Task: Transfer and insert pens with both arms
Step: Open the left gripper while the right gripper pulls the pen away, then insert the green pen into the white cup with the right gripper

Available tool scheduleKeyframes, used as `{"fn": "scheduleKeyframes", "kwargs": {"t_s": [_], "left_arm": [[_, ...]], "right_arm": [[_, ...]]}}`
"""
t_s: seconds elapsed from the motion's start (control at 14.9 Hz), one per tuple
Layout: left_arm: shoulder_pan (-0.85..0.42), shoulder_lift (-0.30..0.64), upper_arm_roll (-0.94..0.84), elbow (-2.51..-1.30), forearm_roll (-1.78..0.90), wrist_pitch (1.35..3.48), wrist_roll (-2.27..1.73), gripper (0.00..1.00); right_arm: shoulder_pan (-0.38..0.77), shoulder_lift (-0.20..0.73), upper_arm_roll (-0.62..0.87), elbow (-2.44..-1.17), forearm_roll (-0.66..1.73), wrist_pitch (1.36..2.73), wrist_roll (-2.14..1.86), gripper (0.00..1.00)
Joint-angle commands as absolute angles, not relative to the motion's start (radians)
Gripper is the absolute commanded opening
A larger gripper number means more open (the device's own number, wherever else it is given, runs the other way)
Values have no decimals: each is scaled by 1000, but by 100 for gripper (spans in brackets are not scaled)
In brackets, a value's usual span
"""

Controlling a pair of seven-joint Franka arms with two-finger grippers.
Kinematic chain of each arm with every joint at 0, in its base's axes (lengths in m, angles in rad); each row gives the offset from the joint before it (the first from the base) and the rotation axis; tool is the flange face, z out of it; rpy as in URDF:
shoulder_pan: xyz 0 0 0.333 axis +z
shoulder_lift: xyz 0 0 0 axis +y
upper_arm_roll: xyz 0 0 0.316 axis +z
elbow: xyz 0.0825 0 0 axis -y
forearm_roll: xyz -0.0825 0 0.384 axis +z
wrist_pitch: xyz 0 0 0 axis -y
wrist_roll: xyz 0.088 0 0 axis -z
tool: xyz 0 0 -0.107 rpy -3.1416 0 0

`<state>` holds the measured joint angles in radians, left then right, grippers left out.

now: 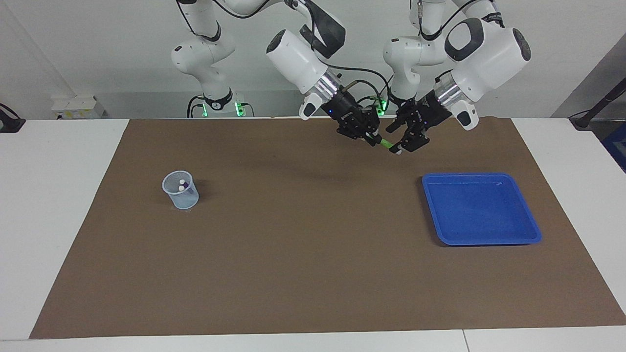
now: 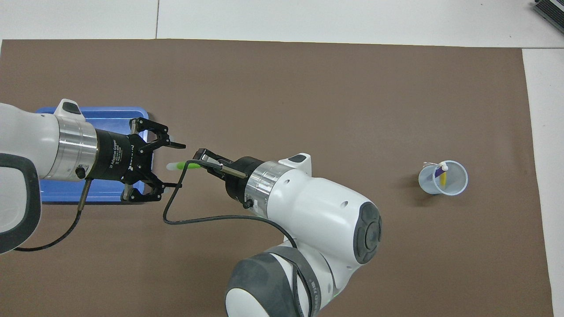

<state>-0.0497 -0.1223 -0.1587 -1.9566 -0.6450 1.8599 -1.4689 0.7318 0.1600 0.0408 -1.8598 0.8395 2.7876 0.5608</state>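
Handover, upper centre of the frame: the right gripper (image 1: 374, 139) holds the green pen (image 1: 386, 143), its jaws clamped; the left gripper (image 1: 410, 144) has jaws wide. Next, I judge, the right arm carries it to the cup (image 1: 180, 190).

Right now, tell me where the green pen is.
The green pen is in the air above the mat, held by the right gripper, its pale cap between the left gripper's open fingers beside the blue tray.

Two pens (image 2: 441, 172) in cup (image 2: 454, 189)
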Motion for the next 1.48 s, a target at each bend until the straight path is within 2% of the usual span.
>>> {"fn": "scheduleKeyframes", "kwargs": {"t_s": [0.0,0.2,0.4,0.81,1.07,1.41], "left_arm": [[-64,-150,-144,-1983,-652,1859,-1454,100],[-52,-150,-141,-1983,-646,1852,-1341,100],[-51,-152,-138,-1982,-504,1800,-1124,100],[79,-155,-132,-1964,-295,1697,-622,100],[191,-150,-130,-1933,-224,1698,-404,100],[218,-143,-132,-1898,-149,1720,-370,100]], "right_arm": [[671,149,44,-1881,824,2699,433,3],[588,138,41,-1891,821,2582,304,3],[510,121,37,-1931,798,2510,201,3],[264,68,37,-1921,409,2136,30,3],[102,25,40,-1914,158,1939,-210,2],[-9,-2,38,-1901,5,1841,-414,0]]}}
